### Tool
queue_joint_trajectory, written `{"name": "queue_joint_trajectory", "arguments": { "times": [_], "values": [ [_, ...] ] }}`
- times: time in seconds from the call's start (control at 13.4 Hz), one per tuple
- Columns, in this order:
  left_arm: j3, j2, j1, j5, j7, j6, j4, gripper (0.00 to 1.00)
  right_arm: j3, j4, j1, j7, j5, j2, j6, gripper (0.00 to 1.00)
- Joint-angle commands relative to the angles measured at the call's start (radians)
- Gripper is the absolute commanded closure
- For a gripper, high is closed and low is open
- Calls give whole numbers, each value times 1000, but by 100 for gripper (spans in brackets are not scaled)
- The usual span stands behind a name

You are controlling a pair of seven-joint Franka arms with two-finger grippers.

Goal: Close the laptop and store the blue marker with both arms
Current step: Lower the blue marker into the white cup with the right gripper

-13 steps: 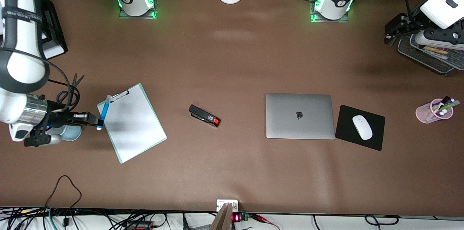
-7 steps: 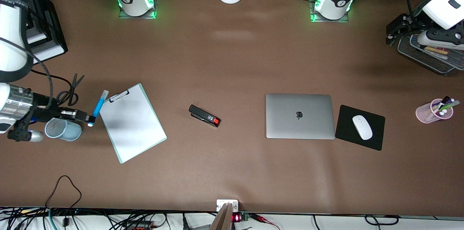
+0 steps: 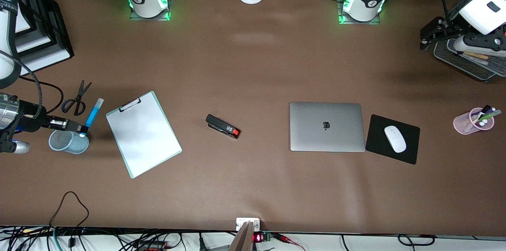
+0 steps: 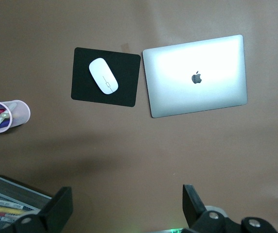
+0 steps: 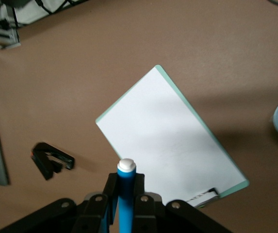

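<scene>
Since a second ago the right gripper (image 3: 81, 129) has carried the blue marker (image 3: 92, 112) away from the clipboard (image 3: 143, 134), toward the right arm's end of the table, and it now hangs over the rim of the light-blue mesh cup (image 3: 68, 142), with the scissors (image 3: 76, 97) lying just beside the marker's upper end as seen from the front. Its two fingers are pressed tight around the marker's barrel, and in the right wrist view the marker's whitish cap (image 5: 126, 165) pokes out past the black fingers (image 5: 139, 196), with the clipboard and the black-and-red stapler (image 5: 52, 159) on the table below. Over at the left arm's end, the left gripper (image 4: 126, 208) has barely shifted; it waits above the wire tray (image 3: 466, 61) of markers, its fingers spread wide apart with nothing between them, as the left wrist view makes plain. The laptop (image 3: 326, 126) sits shut and flat on the brown table (image 3: 253, 65), its lid with the dark apple logo facing up, just beside the black mouse pad (image 3: 392, 138) carrying the white mouse (image 3: 395, 138). A pink cup (image 3: 472, 121) full of mixed markers stands nearer the left arm's end, well apart from the laptop.
</scene>
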Motion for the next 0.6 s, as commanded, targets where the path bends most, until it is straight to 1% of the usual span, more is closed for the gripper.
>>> {"name": "queue_joint_trajectory", "arguments": {
  "times": [0.0,0.15,0.3,0.52],
  "values": [
    [7,-9,3,-22,26,14,-15,0,8,-16,-26,-50,-8,-18,-13,100],
    [7,-8,3,-22,24,14,-15,0,8,-16,-34,-59,-34,-18,-21,100],
    [7,-8,3,-22,24,14,-15,0,8,-16,-34,-104,-92,-22,-19,100],
    [7,-8,3,-22,24,14,-16,0,8,-16,-35,-129,-100,-22,-15,100]
  ]
}}
